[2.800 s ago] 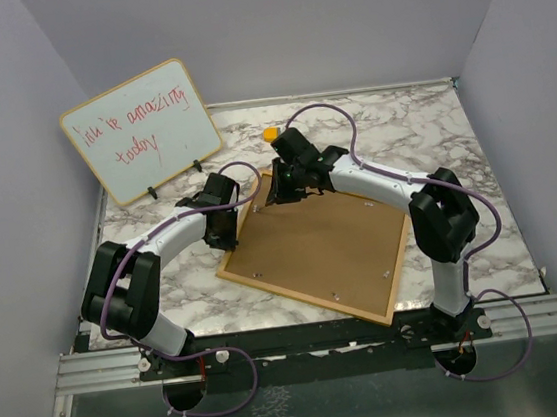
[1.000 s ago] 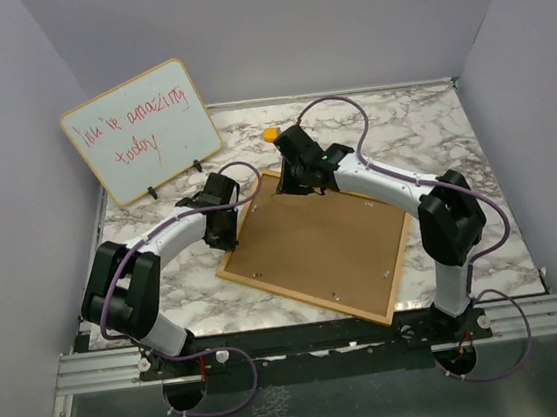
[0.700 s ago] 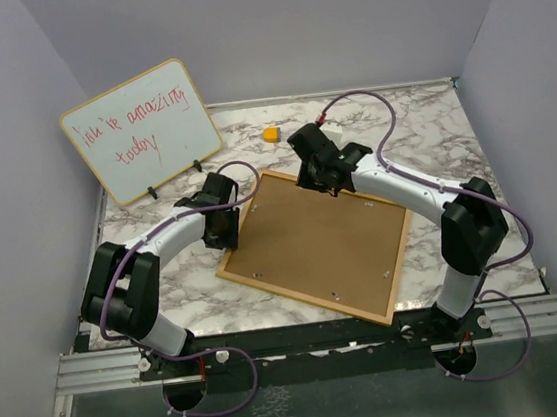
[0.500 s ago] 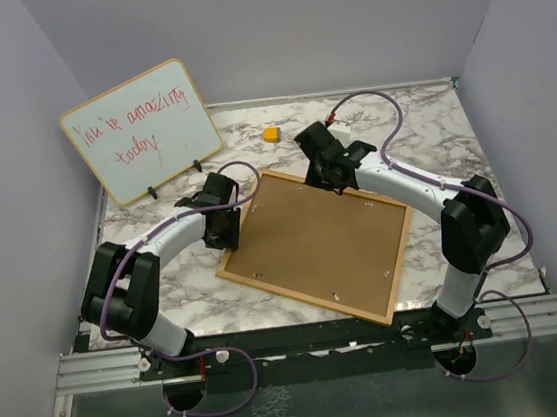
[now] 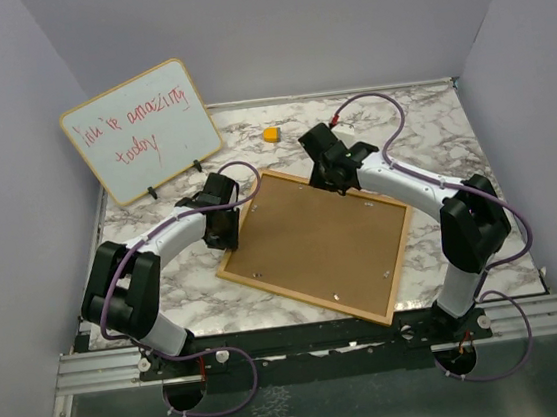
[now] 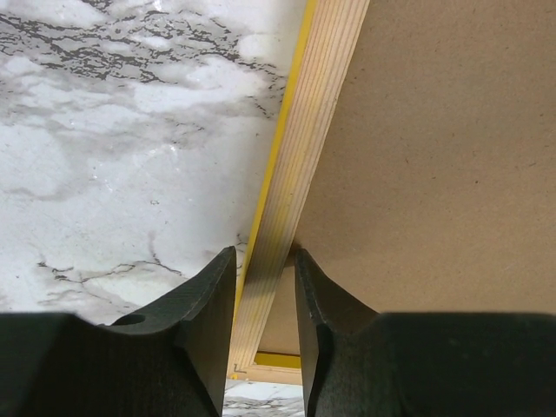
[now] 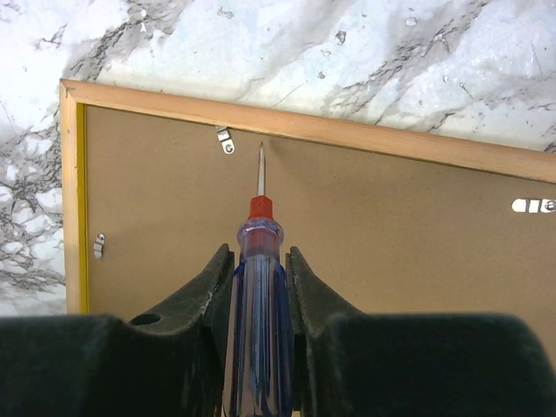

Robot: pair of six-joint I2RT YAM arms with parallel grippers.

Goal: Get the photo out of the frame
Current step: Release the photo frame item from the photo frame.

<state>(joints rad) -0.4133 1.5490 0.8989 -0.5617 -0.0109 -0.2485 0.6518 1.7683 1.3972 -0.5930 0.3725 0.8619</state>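
The frame (image 5: 313, 245) lies face down on the marble table, its brown back up and a thin yellow border at the edges. The photo is hidden under the back. My left gripper (image 5: 223, 237) is around the frame's left edge (image 6: 300, 165), one finger on each side of the rail. My right gripper (image 5: 330, 177) is over the frame's far edge, shut on a screwdriver (image 7: 259, 287) with a blue handle and red collar. The screwdriver's tip points just right of a small metal clip (image 7: 225, 138). Two more clips show, one (image 7: 100, 245) at the left and one (image 7: 530, 206) at the right.
A whiteboard (image 5: 141, 132) with red handwriting stands at the back left on small feet. A small yellow object (image 5: 270, 134) lies on the table behind the frame. Grey walls close in the left, back and right sides.
My right gripper has moved with the screwdriver from the frame's far left corner to the right and back along the far edge. The left arm and the frame have not moved.
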